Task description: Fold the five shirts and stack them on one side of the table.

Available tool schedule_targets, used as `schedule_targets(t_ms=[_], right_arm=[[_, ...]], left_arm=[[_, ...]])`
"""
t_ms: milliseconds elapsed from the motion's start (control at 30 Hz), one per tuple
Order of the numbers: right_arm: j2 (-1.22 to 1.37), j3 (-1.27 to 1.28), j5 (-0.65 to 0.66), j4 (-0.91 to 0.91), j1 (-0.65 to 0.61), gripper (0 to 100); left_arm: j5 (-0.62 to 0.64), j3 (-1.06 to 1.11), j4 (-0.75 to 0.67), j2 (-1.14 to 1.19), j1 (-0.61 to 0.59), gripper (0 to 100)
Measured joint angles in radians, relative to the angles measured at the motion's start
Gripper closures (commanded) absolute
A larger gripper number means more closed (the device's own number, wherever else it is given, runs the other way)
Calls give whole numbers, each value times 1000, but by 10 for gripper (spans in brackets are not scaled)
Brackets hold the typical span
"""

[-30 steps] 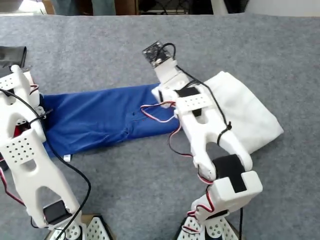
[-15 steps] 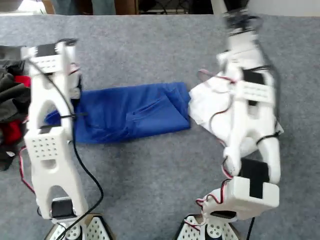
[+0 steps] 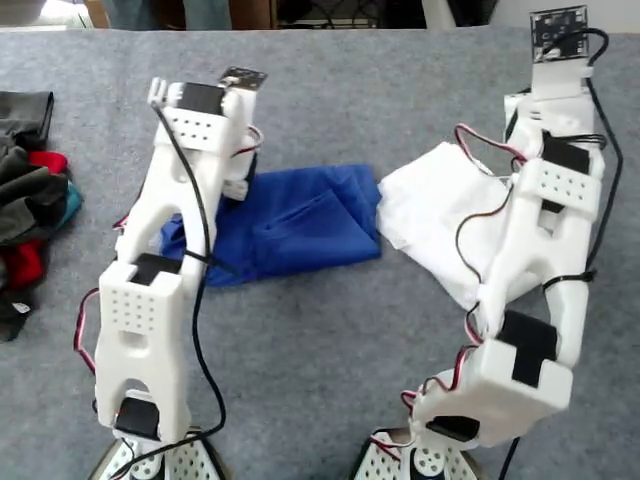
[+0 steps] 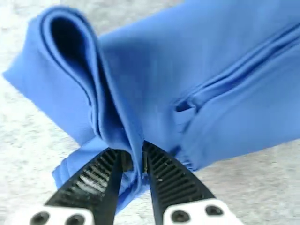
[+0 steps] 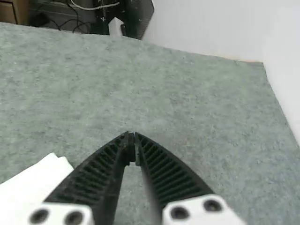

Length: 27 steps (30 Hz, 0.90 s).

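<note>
Grey felt table (image 3: 320, 350), high view: blue shirt (image 3: 300, 225), folded, just beside white shirt (image 3: 440, 215). Left wrist view — left gripper (image 4: 133, 159) clamped on blue shirt's doubled edge. Right gripper (image 5: 131, 140) — jaws together, empty.

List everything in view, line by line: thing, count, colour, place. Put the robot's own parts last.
blue shirt: one, blue, partly folded, middle of the table, one fold pinched up.
white shirt: one, white, folded, beside the blue shirt on the right arm's side.
pile of clothes: one loose pile, dark grey, red and teal, at the table's left edge.
table cover: one, grey, felt-like, under everything.
left arm: one, white, over the blue shirt's left end.
right arm: one, white, stretched past the white shirt.
left gripper: one, black, shut on the blue shirt's fold.
right gripper: one, black, shut, empty, above bare cover.
</note>
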Motion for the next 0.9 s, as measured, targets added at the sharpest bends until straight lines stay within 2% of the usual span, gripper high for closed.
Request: schedule_targets(t_ms=[200,633,900], right_arm=[[63,-92,0,60,21,983],[63,-97,0,66,25,983],[72,-97,0,66,31,983]], left_arm=[[61,-11,0,0,107,971],[210,-186,2,-2,264,971],[307,-190,-107,66,318,971]])
